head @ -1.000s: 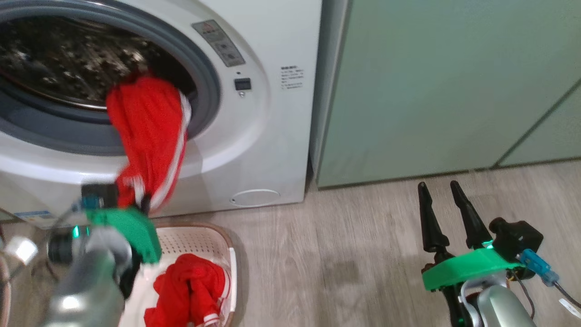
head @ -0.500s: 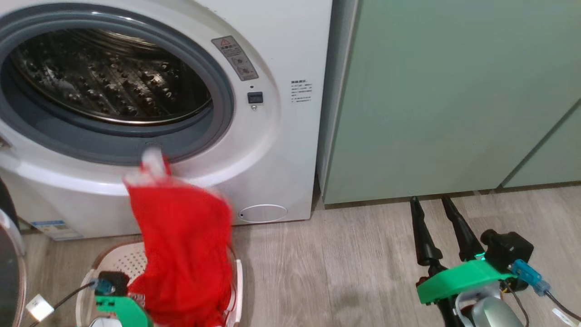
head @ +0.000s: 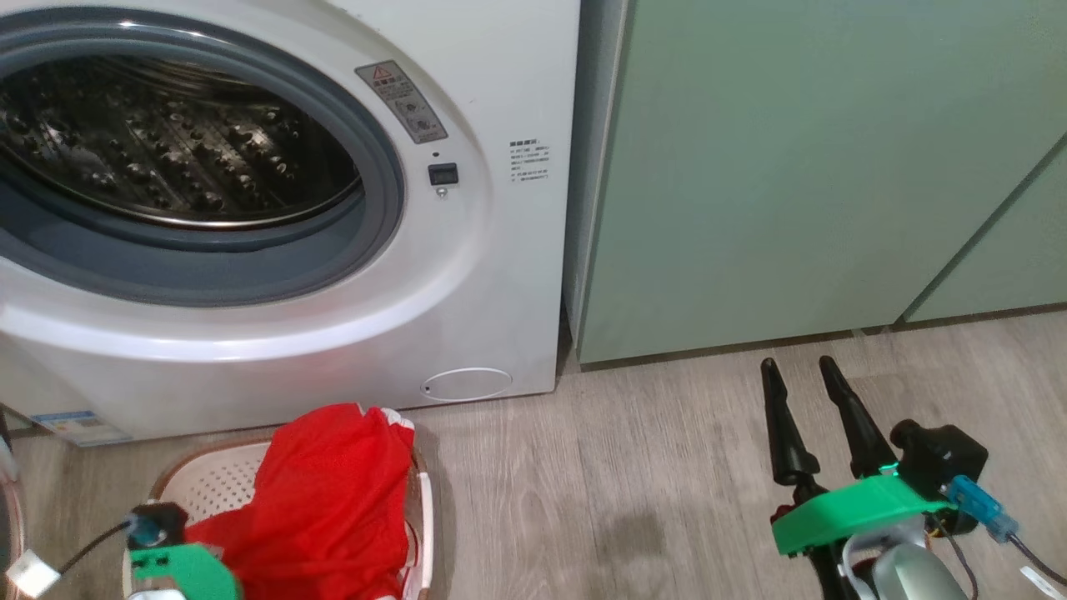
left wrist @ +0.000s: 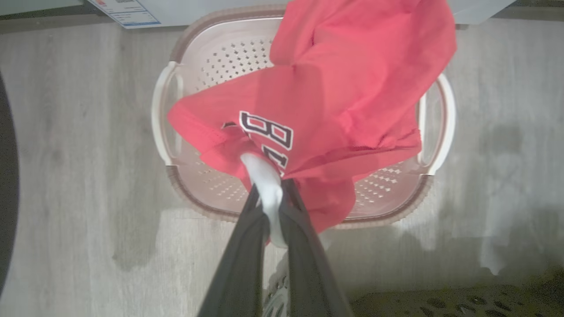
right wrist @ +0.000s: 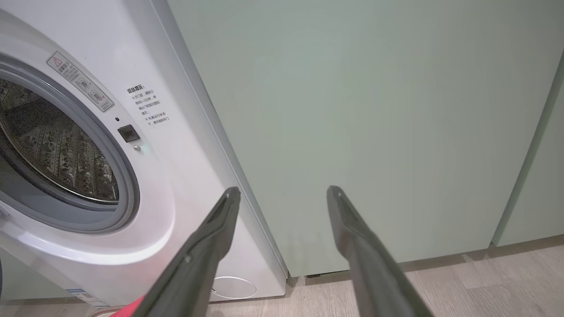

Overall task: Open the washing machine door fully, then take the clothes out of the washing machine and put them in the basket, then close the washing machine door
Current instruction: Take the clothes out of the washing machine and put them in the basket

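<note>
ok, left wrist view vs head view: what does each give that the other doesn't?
Left wrist view: the left hand shut on the clothes at their white trim, the printed number on them, and both white handles of the basket.
Head view: the washing machine front with its drum, no fabric in the part that shows; the right hand open above the floor; pale-green cabinets.
Both: red clothes draped over the basket, the wood floor, the blue label sticker.
</note>
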Motion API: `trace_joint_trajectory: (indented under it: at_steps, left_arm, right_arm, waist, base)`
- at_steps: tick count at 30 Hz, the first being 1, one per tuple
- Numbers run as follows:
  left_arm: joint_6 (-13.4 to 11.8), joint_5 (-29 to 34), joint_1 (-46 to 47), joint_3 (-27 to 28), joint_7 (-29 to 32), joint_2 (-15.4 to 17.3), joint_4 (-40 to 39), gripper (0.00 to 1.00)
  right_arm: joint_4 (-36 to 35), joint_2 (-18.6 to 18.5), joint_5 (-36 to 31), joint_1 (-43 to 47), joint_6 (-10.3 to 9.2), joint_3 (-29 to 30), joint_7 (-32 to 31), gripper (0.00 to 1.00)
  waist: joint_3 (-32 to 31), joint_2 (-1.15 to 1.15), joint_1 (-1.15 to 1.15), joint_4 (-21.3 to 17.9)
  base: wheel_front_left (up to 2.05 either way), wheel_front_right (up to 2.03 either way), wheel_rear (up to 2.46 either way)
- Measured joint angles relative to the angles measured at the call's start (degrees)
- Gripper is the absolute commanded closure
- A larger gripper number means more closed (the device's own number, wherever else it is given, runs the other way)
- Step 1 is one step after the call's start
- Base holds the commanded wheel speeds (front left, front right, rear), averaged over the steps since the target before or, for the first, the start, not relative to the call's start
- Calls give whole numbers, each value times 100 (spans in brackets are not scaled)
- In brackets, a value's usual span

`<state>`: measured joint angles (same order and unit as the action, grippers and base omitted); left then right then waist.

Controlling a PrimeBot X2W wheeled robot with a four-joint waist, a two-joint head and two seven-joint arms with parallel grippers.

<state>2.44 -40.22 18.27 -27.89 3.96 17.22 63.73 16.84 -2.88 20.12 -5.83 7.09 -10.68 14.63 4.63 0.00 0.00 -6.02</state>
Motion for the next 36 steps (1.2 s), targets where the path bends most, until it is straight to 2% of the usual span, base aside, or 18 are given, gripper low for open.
trace_joint_trajectory:
  at_steps: [7,13,19,24,29,33,35,36]
  left_arm:
    - [-200,-14,54,-7,389,192,171,100]
    - [-189,-52,79,-15,334,189,107,100]
    - [-42,-74,524,-25,208,-13,73,100]
    - [58,-78,1170,-44,327,-288,504,100]
    - [63,-334,1373,65,677,-447,826,100]
    - [-29,-422,1379,146,641,-456,931,98]
    - [-46,-424,1383,148,610,-456,940,18]
    - [-47,-424,1393,147,609,-457,948,0]
  right_arm:
    - [-7,0,-8,1,0,44,0,0]
    - [-20,0,-8,-8,0,34,0,0]
    - [-67,0,-100,-202,0,26,0,0]
    - [-148,0,-208,-592,0,40,0,0]
    - [-208,0,-309,-756,0,120,0,0]
    - [-256,0,-323,-855,0,190,0,0]
    - [-259,0,-336,-866,0,198,0,0]
    - [-259,0,-343,-874,0,200,1,0]
  waist:
    - [85,0,0,46]
    - [200,0,0,54]
    - [527,0,0,15]
    - [1071,0,0,-79]
    - [1518,0,0,-197]
    - [1752,0,0,-318]
    - [1786,0,0,-345]
    - [1808,0,0,-367]
  base:
    - [0,0,0]
    - [0,0,0]
    - [0,0,0]
    - [0,0,0]
    - [0,0,0]
    - [0,0,0]
    - [0,0,0]
    - [0,0,0]
